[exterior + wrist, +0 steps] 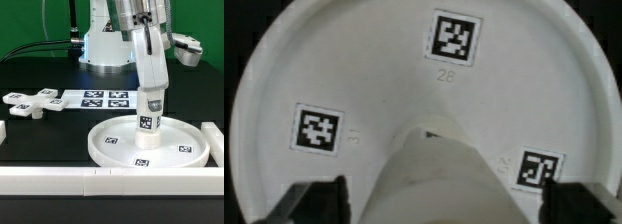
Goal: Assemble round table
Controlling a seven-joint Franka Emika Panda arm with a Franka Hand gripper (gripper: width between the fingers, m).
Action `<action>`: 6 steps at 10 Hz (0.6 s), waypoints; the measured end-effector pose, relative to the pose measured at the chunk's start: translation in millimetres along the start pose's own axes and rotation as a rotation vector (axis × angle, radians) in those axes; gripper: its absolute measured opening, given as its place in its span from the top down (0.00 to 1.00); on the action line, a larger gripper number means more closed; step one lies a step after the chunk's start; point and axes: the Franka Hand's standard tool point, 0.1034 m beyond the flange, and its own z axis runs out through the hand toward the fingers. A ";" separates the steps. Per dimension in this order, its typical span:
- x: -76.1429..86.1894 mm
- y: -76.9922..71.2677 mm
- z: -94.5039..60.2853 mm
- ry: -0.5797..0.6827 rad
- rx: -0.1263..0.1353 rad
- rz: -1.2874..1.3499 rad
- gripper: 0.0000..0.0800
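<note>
Tool [151, 92]: clenched on the post's top.
Post [148, 122]: upright, standing at the disc's centre.
Disc [190, 150]: flat, near the counter's front edge.
Foot [30, 103]: well apart.

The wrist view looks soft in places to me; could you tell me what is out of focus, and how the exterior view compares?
Wrist view: the post, close to the lens, is blurred, while the tags on the round disc are readable. Exterior view: fairly sharp overall and evenly lit, the white round disc bright against the dark table.
</note>
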 end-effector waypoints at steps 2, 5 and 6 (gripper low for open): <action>-0.3 0.6 0.2 0.000 -0.005 -0.139 0.20; -0.6 1.3 0.5 0.002 -0.016 -0.423 0.19; -1.6 1.1 -0.3 0.015 -0.040 -0.549 0.19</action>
